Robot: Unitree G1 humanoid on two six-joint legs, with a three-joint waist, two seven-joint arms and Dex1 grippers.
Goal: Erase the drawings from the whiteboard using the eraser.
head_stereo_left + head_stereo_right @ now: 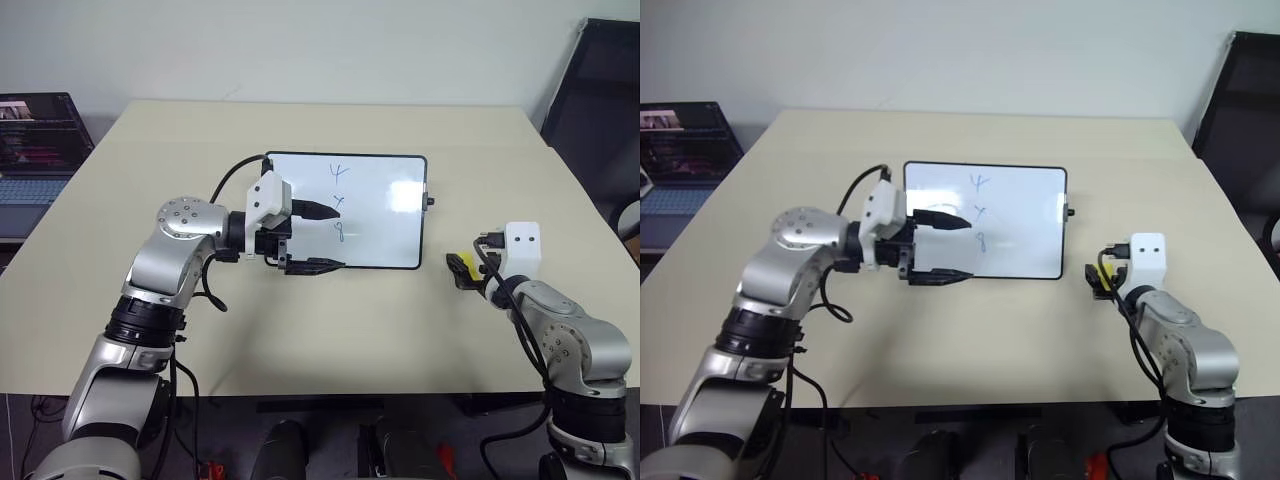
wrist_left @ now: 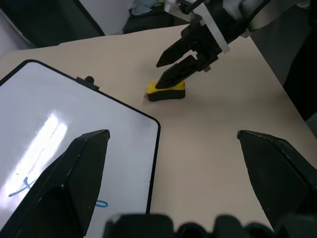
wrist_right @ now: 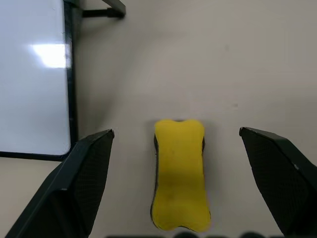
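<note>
The grasp is in hand: the right hand [image 3: 176, 144] hangs with fingers spread wide, the yellow eraser [image 3: 179, 173] lying between them on the surface [image 1: 380, 320]. Next, I judge, it must lower and clamp. The left hand [image 1: 315, 238], fingers apart, hovers over the whiteboard [image 1: 385, 190] beside the drawings [image 1: 340, 203].

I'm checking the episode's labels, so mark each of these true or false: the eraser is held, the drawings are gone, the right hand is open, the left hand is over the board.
1. The eraser is gripped by the right hand. False: it lies on the table between open fingers.
2. The drawings are wiped off. False: three marks remain on the whiteboard.
3. The right hand is open. True.
4. The left hand is over the whiteboard's near left part. True.
</note>
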